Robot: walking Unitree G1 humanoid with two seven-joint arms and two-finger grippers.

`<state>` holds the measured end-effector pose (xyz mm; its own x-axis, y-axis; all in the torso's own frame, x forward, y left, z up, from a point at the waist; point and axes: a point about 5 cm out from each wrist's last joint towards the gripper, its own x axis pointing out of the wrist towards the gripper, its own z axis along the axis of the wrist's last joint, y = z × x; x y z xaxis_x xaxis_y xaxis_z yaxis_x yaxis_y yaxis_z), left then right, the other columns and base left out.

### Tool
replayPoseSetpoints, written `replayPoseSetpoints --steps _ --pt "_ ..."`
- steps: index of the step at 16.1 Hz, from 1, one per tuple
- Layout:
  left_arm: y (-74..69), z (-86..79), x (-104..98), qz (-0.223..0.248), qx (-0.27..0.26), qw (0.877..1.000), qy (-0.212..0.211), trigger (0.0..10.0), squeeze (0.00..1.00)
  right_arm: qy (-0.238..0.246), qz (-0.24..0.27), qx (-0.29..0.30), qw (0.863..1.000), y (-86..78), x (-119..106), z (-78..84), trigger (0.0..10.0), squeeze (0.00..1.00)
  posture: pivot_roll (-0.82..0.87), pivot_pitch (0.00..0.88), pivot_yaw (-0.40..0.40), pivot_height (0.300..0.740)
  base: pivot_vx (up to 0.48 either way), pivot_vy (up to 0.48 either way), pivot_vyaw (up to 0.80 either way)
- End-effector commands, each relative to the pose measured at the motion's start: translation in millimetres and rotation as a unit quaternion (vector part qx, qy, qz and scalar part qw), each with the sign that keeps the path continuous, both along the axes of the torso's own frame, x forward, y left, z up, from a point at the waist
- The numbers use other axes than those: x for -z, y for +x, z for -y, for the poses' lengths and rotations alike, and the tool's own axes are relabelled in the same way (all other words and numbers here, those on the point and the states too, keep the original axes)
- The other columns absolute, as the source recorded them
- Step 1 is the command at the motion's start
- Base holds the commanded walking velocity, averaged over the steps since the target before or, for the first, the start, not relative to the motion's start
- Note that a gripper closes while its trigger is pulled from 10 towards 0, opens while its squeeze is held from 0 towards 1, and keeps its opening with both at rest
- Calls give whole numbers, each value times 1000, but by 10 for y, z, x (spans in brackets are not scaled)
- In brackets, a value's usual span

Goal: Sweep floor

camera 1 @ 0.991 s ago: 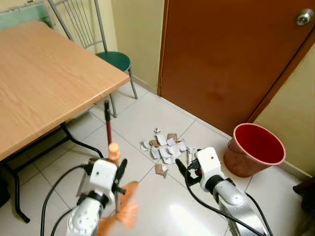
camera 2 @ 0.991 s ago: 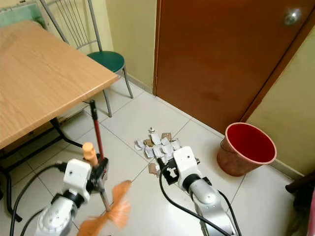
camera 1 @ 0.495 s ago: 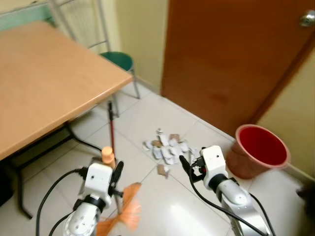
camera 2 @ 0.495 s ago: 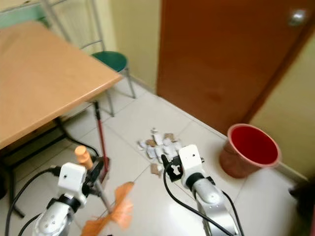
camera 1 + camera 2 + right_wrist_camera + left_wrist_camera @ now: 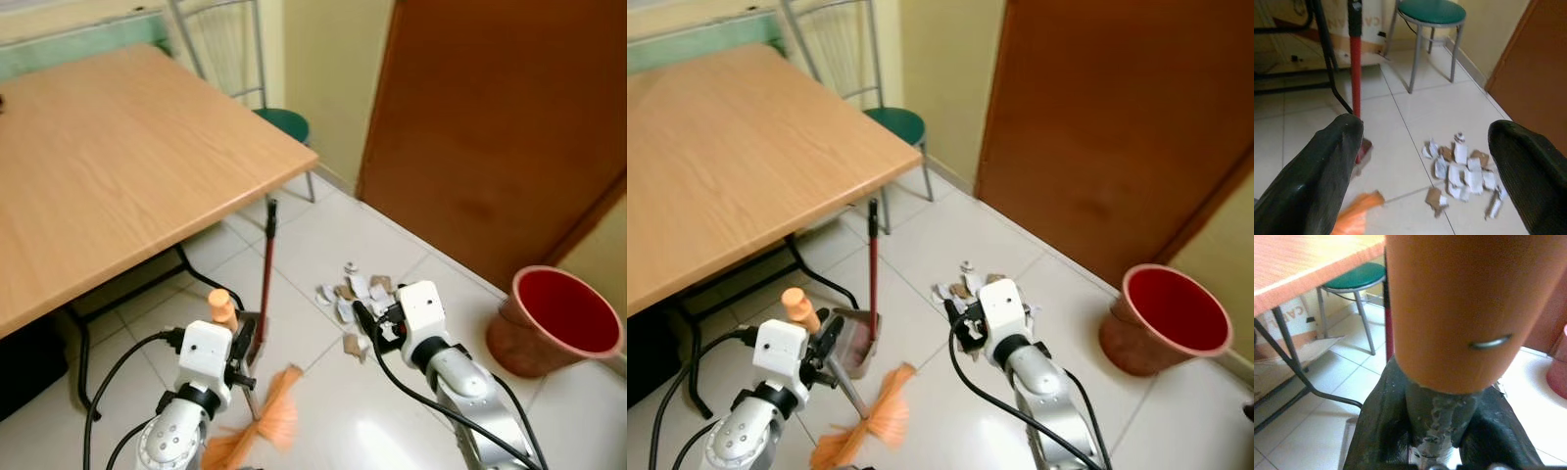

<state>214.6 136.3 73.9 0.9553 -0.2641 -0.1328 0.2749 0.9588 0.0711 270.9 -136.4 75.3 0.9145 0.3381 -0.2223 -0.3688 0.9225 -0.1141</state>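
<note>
Half of the wooden table (image 5: 108, 176) runs out of your view on the left, and the brown door (image 5: 509, 127) is cut off at the top. The table top is smooth pale wood on thin black legs; behind it stands a metal chair (image 5: 896, 122) with a round green seat. The floor (image 5: 313, 235) is glossy white tile. By the door sits a round red bucket (image 5: 1176, 313), its far side close to the right edge of the left eye view. A dustpan with a red upright handle (image 5: 872, 269) stands just beside the table leg. Your left gripper (image 5: 828, 348) is clenched on the broom (image 5: 867, 416), its grey shaft wedged between the black fingers, orange bristles fanned on the tile below and an orange cap on top; the wrist camera sees that cap too close and blurred. Your right gripper (image 5: 1425, 161) hangs released, fingers spread wide and holding nothing, above the heap of torn paper scraps (image 5: 1459, 169), white and brown, lying between dustpan and bucket.
</note>
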Motion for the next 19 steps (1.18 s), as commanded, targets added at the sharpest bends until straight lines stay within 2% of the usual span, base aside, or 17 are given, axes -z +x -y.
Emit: replayPoseSetpoints --steps 1,2,7,11,19 --pt "-35 -21 70 -21 -7 1000 4 10000 0 -6 -6 -1 1000 -4 21 5 10000 0 60 109 -16 740 0 0 0" --pt "-36 -13 69 -22 -5 1000 4 10000 0 -12 -5 -3 1000 -7 24 5 10000 0 60 111 -16 740 0 0 0" --pt "-28 30 89 -30 7 999 17 10000 0 -15 -4 -2 1000 8 24 -3 10000 0 58 113 -20 740 0 0 755" --pt "-34 46 96 -34 12 999 15 10000 0 -8 -9 6 1000 14 37 12 10000 0 59 115 -19 740 -126 0 0" --pt "-19 48 95 -37 15 999 15 10000 0 -7 -11 7 1000 24 47 4 10000 0 59 110 -15 740 -339 0 0"
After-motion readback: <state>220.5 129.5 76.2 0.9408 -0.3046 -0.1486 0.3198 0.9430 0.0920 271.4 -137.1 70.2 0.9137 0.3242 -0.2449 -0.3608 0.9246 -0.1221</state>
